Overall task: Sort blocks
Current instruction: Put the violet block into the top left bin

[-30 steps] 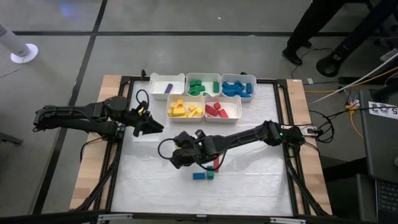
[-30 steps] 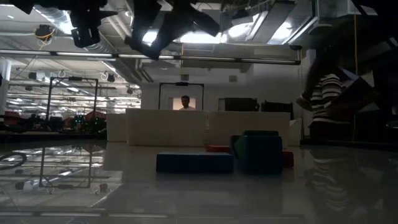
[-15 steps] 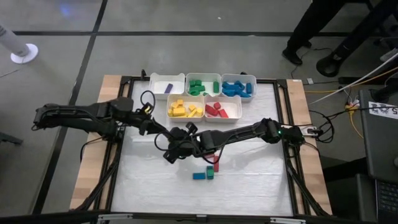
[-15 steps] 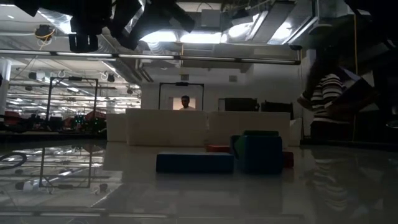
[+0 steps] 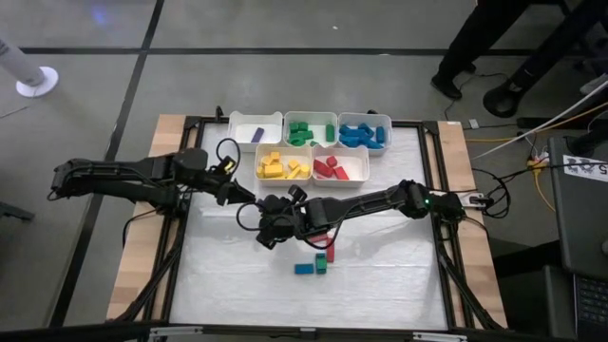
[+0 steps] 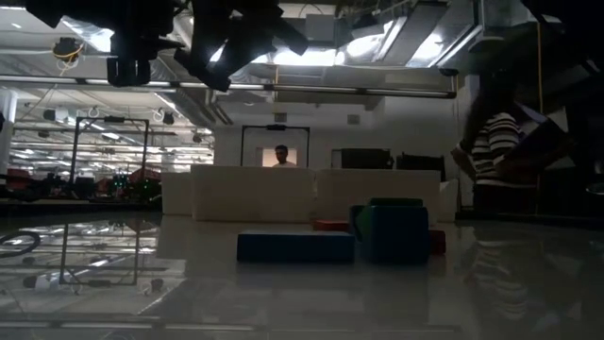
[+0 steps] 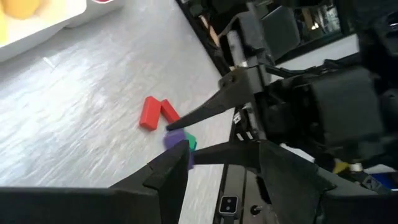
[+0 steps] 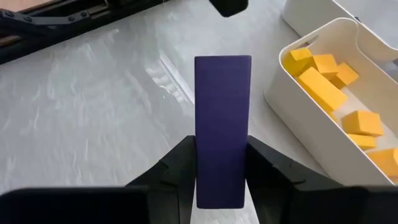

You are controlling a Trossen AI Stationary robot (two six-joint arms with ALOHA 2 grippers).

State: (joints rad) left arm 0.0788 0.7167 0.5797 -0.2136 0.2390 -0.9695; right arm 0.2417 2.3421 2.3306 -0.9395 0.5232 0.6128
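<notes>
My right gripper [image 8: 221,142] is shut on a long purple block [image 8: 222,106], above the table's middle and in front of the yellow bin [image 8: 323,81]. My left gripper [image 5: 247,197] stands open just left of the right gripper [image 5: 271,221]. A dark tip [image 8: 230,6] shows just past the block's free end, a gap apart. On the table lie a blue block [image 5: 304,269], a green block [image 5: 321,265] and red blocks [image 7: 149,113]. My right gripper pinches the purple block by its two long sides near its rear end [image 8: 221,180], between the two fingers. The fingers slant down toward the table's left and lie along the block, which sticks out past their tips. The block is lifted clear of the table.
Five white bins stand at the far side: one with a purple block [image 5: 255,131], green [image 5: 311,130], blue [image 5: 364,131], yellow [image 5: 283,166] and red [image 5: 339,167]. A dark frame [image 5: 418,123] edges the table. A person [image 6: 495,151] stands beyond it.
My right gripper has carried the purple block a little toward the far edge and the left gripper, rolling its wrist. My left gripper has reached a little toward the right gripper and rolled as well. The blocks on the table have not moved.
</notes>
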